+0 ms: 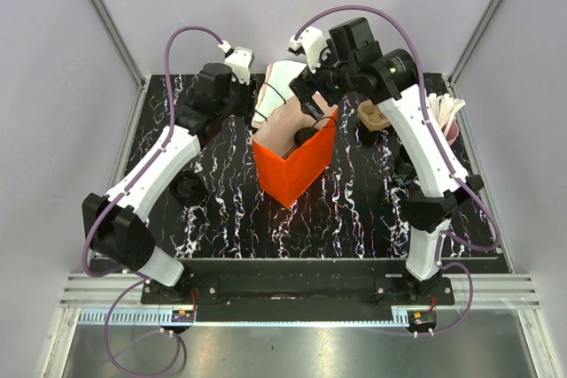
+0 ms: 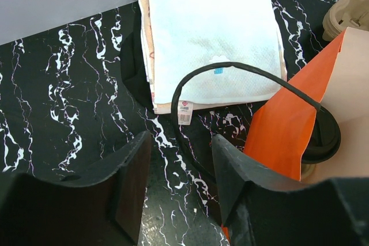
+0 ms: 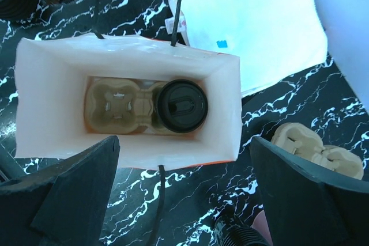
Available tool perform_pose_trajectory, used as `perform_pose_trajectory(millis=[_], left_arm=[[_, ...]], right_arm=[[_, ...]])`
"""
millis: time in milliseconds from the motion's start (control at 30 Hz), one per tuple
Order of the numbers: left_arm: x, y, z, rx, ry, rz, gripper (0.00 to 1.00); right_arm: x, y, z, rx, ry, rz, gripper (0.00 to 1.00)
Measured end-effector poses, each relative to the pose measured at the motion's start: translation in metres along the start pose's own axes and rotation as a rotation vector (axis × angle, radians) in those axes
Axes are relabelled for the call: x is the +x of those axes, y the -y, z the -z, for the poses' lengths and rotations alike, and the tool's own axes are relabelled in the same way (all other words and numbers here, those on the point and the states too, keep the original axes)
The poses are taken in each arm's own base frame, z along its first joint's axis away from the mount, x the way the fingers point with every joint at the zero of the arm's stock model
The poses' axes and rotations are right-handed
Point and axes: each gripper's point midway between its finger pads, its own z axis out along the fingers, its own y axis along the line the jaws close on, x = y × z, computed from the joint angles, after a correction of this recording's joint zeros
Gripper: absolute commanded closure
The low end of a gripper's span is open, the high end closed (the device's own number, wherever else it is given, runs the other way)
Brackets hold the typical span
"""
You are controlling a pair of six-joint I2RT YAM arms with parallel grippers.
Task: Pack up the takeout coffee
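The takeout coffee [image 3: 181, 106], a black cup with a lid, stands in a cardboard carrier [image 3: 115, 105] at the bottom of the orange paper bag [image 1: 297, 170]. The cup also shows in the top view [image 1: 306, 136] and in the left wrist view [image 2: 326, 137]. My right gripper [image 3: 184, 200] is open and empty, hanging above the bag's opening. My left gripper [image 2: 181, 182] is open and empty, high over the table just left of the bag [image 2: 282, 136], beside its black handle loop [image 2: 230, 66].
Folded white napkins [image 1: 275, 86] lie behind the bag. A spare cardboard carrier [image 1: 372, 115] and a pink cup of white sticks [image 1: 447, 117] stand at the right. A flat black disc-like piece [image 1: 189, 188] lies at the left.
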Motion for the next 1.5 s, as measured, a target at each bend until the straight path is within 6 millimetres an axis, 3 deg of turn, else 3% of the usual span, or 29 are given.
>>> perform_pose_trajectory(millis=[333, 567, 1067, 1233, 1500], left_arm=[[0.001, 0.001, 0.0, 0.009, -0.003, -0.001, 0.46], [-0.003, 0.004, 0.006, 0.025, 0.006, 0.0, 0.51], [-0.032, 0.018, 0.043, 0.109, 0.096, 0.006, 0.61], [-0.031, 0.024, 0.045, 0.135, 0.093, 0.017, 0.71], [-0.028, 0.031, 0.047, 0.167, 0.086, 0.031, 0.79]], right_arm=[[-0.021, 0.011, 0.039, 0.091, 0.103, 0.006, 0.0], [-0.02, 0.016, 0.065, 0.158, 0.144, 0.001, 0.0], [0.028, -0.004, 0.09, 0.152, 0.134, 0.072, 0.0], [0.042, -0.015, 0.097, 0.127, 0.153, 0.112, 0.0], [0.06, -0.005, 0.087, 0.191, 0.128, 0.124, 0.0]])
